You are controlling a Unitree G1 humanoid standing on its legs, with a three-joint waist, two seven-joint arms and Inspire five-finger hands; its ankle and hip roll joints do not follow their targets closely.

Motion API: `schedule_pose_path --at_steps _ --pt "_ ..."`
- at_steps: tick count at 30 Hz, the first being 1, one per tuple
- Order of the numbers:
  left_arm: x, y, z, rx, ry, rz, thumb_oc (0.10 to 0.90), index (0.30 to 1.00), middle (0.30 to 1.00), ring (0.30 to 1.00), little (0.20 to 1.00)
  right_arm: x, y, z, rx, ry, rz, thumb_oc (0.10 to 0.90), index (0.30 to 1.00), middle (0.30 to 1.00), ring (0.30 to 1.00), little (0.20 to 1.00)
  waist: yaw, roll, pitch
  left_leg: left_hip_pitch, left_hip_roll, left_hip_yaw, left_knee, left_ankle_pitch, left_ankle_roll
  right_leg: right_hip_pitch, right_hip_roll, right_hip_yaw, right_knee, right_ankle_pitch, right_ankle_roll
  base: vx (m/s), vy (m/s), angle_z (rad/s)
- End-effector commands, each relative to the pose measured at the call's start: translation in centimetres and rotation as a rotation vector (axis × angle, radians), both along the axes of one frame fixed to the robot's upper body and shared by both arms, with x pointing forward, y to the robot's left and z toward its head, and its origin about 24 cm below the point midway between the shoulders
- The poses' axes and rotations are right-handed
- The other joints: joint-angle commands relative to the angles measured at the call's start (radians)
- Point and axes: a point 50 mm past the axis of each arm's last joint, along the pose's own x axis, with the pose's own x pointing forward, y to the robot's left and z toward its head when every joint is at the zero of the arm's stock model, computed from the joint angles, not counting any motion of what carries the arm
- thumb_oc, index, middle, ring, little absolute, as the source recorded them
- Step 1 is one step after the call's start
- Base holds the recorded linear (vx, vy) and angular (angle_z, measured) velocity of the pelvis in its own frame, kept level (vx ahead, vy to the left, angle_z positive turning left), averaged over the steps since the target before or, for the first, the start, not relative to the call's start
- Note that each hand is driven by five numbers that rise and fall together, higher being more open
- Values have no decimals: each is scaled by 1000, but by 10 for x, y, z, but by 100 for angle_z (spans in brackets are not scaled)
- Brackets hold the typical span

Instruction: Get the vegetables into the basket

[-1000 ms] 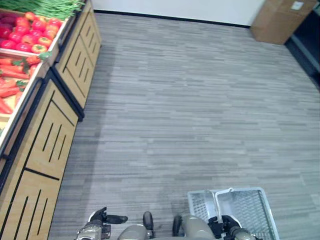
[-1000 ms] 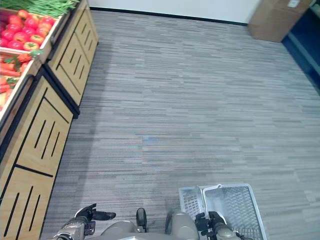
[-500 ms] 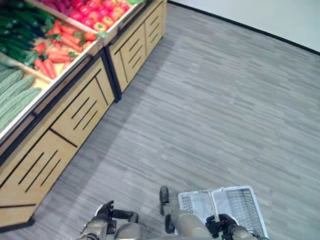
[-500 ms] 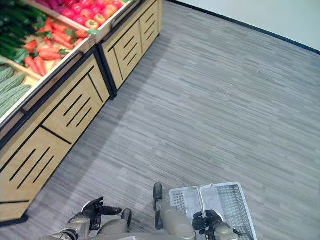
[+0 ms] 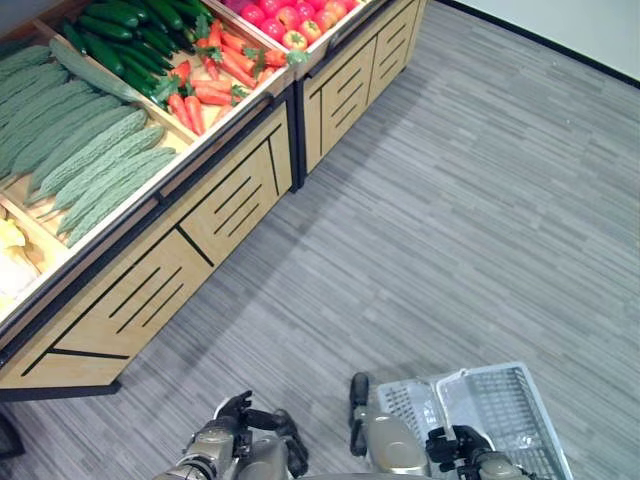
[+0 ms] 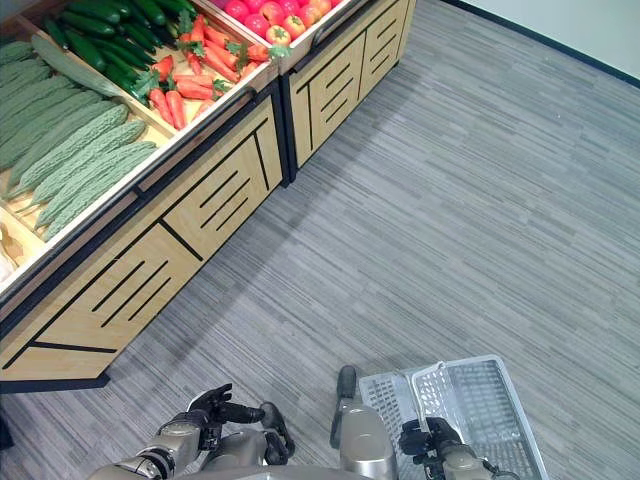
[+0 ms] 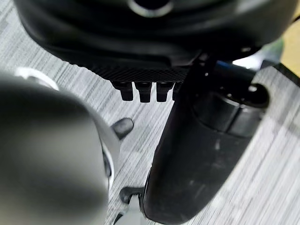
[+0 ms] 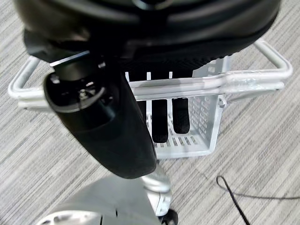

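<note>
A wooden produce stand (image 5: 230,200) runs along the upper left. Its bins hold pale green bitter gourds (image 5: 90,150), dark cucumbers (image 5: 130,30), orange carrots (image 5: 210,75) and red tomatoes (image 5: 285,12). A white plastic basket (image 5: 505,415) hangs low at the lower right, with nothing in it. My right hand (image 5: 455,445) is shut on the basket handle (image 8: 187,86), fingers (image 8: 159,119) curled under the bar. My left hand (image 5: 232,425) hangs at the lower left, relaxed and holding nothing, well short of the stand.
Grey striped carpet (image 5: 450,220) stretches between me and the stand and off to the right. The stand's slatted front panels (image 5: 150,290) face me. A bin at the far left holds pale yellowish produce (image 5: 10,260).
The whole view has swung toward the stand, which now shows more bins, the gourds and cucumbers among them. The basket stays in my right hand; my left hand still hangs open.
</note>
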Motion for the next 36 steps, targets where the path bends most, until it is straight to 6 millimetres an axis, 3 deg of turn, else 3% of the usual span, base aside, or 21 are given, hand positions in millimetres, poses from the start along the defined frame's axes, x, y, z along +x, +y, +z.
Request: schedule_pose_path --at_steps 1,5,8,9,11,12,14,15,19,22,25,28,29,30,36 --pt "10 13 7 48 -41 -30 900 1000 1000 1000 1000 -1 13 -3 32 10 88 400 300 300 300 300 26 8 -4 45 -45 -16 -97 -36 31 46 18 78 122 -164 107 22 120 -9" --pt "7 14 6 44 -32 -15 900 1000 1000 1000 1000 0 15 -3 35 13 100 400 300 300 300 300 40 5 -5 67 -54 -30 -121 -35 42 38 17 78 168 -164 113 20 109 -6" --pt "4 12 5 39 -25 -16 900 1000 1000 1000 1000 2 20 -3 47 10 131 400 300 300 300 300 51 8 7 106 -79 -74 -131 -49 66 -33 3 93 417 -155 126 30 146 18" --pt "5 12 5 40 -29 -16 900 1000 1000 1000 1000 4 20 -3 46 4 133 400 300 300 300 300 49 12 12 110 -81 -86 -131 -49 65 -48 13 109 436 -154 124 14 91 29" --pt "6 11 6 36 -33 -21 900 1000 1000 1000 1000 7 21 -2 50 -7 138 400 300 300 300 300 48 19 15 110 -77 -112 -132 -45 58 -65 50 149 376 -168 108 -3 -26 49" --pt "10 10 7 36 -48 -25 900 1000 1000 1000 1000 11 21 -1 52 -20 143 400 300 300 300 300 58 23 14 98 -69 -123 -132 -23 50 -69 76 183 253 -156 91 -7 -108 80" --pt "14 10 8 37 -58 -26 900 1000 1000 1000 1000 13 24 -1 64 -28 151 400 300 300 300 300 59 17 13 93 -68 -162 -132 -11 41 -77 122 294 94 -118 96 23 -163 71" --pt "14 10 9 35 -60 -25 900 1000 1000 1000 1000 12 25 -1 66 -25 156 400 300 300 300 300 58 14 13 95 -70 -179 -132 -8 38 -78 128 307 81 -113 98 56 -172 59" --pt "20 5 11 30 -74 -65 900 1000 1000 1000 1000 15 22 1 57 -29 159 400 300 300 300 300 46 8 1 90 -65 -257 -132 0 22 -29 143 311 82 -149 66 104 -214 117" --pt "29 -3 13 18 -105 -105 900 1000 1000 1000 1000 19 16 3 41 -40 161 400 300 300 300 300 35 20 -9 79 -45 -325 -132 15 -4 -9 157 266 94 -196 32 164 -353 65" --pt "31 -7 14 4 -114 -110 900 1000 1000 1000 1000 18 12 3 44 -42 125 400 300 300 300 300 27 21 -5 68 -38 -337 -76 3 -17 18 151 239 86 -212 16 123 -178 63" --pt "39 -17 17 -17 -137 -119 900 1000 1000 1000 1000 18 7 5 58 -64 47 400 300 300 300 300 3 23 13 8 -38 -309 3 2 -31 49 120 185 66 -210 5 11 -67 62" --pt "41 -24 16 -35 -141 -114 900 1000 1000 1000 1000 19 3 6 50 -71 22 400 300 300 300 300 -19 30 7 -1 -16 -215 -55 41 -35 70 93 133 29 -196 11 -8 35 94" --pt "41 -27 16 -43 -139 -109 900 1000 1000 1000 1000 20 2 6 43 -72 22 400 300 300 300 300 -20 33 3 -8 -9 -189 -73 55 -37 73 86 122 17 -189 14 3 68 88" --pt "30 -26 10 -32 -100 -123 900 1000 1000 1000 1000 21 7 5 34 -49 61 400 300 300 300 300 -12 49 -29 25 -18 -142 -105 31 -17 64 81 135 26 -194 27 66 144 18"
